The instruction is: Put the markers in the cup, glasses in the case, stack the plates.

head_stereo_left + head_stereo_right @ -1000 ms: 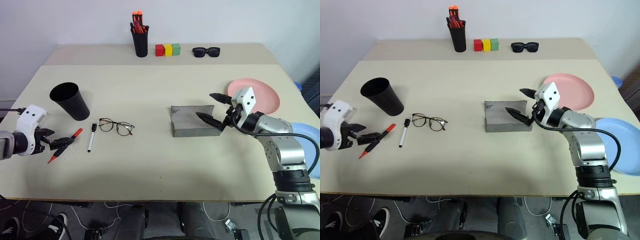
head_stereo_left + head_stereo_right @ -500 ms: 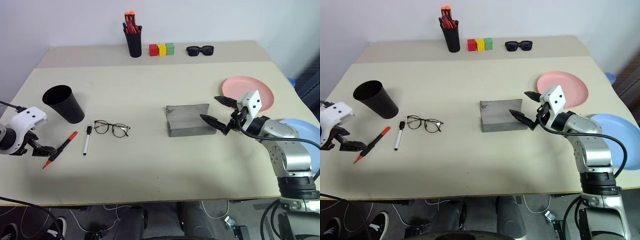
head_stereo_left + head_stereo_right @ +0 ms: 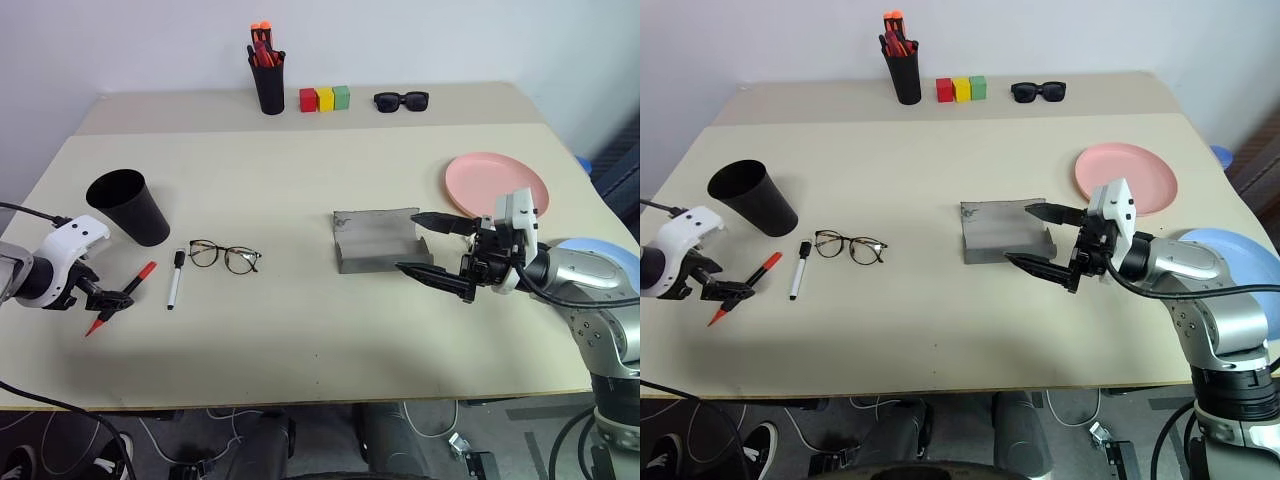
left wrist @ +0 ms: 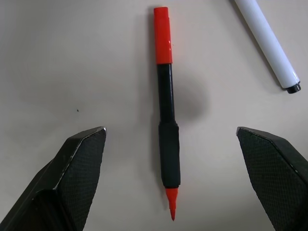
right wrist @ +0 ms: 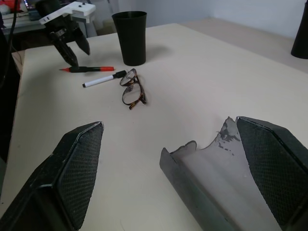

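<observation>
The red-tipped marker (image 4: pixel 167 127) is lying flat on the table (image 3: pixel 300 200), directly below the left gripper (image 3: pixel 108 296), centred between its spread, empty fingers, long axis running along the gap rather than across it. The right gripper (image 3: pixel 433 247), also spread and empty, is hovering far off beside the case (image 3: pixel 378 241), so the left arm is nearer.

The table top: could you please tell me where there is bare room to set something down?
Bare: the stretch between the thin wire-frame glasses and the open grey felt case, and the middle band behind them. Crowded: the left, where the tapered black cup, white marker and red-tipped marker cluster.
</observation>
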You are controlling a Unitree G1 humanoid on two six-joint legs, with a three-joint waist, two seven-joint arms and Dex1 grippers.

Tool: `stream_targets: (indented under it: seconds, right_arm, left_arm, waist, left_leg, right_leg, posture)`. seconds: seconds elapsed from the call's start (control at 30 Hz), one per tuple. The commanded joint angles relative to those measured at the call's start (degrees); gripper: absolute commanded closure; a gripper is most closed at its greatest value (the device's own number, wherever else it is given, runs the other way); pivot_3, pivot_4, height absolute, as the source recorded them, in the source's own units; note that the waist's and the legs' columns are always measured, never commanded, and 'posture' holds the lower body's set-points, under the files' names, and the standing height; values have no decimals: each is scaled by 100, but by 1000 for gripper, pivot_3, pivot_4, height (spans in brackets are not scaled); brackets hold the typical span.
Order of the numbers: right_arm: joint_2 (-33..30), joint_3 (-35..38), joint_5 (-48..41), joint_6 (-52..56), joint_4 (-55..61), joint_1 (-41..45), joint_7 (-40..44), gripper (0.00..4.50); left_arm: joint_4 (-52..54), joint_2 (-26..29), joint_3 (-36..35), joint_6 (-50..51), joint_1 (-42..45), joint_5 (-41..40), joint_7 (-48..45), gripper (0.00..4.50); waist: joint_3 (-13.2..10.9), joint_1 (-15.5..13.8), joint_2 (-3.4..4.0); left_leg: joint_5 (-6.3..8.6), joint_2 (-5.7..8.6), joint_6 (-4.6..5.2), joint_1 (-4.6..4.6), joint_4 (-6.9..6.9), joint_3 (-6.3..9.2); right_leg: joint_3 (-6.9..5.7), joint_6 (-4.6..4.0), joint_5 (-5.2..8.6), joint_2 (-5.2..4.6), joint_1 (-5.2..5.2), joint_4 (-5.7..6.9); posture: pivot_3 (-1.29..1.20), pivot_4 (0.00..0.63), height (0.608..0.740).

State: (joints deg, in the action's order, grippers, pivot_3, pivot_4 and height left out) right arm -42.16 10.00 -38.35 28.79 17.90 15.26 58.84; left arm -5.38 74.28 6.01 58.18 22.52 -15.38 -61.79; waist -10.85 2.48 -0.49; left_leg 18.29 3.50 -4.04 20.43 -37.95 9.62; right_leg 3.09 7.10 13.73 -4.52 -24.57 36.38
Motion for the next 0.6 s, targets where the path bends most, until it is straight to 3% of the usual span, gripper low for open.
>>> stream_targets:
  seconds: [0.03, 0.37, 0.6]
  right_arm:
    - [-11, 83, -147, 0, 268, 34, -23, 0]
    - [-15, 19, -95, 5, 187, 28, -14, 0]
    - [-30, 37, -53, 38, 192, 3, -106, 0]
  left_arm:
    - [135, 177, -40, 99, -44, 30, -105, 49]
    - [4, 320, 180, -244, -279, 374, -207, 49]
    - [-295, 103, 351, -455, -280, 558, -156, 49]
  waist:
    - [0, 3, 0]
    - [0, -2, 0]
    - [0, -2, 0]
  left_leg:
    - [0, 0, 0, 0, 0, 0]
    - [0, 0, 0, 0, 0, 0]
    - [0, 0, 0, 0, 0, 0]
  right_leg:
    - [0, 0, 0, 0, 0, 0]
    - [0, 0, 0, 0, 0, 0]
    - [0, 0, 0, 0, 0, 0]
  posture:
    - [0, 150, 740]
    - [0, 150, 740]
    - [0, 150, 740]
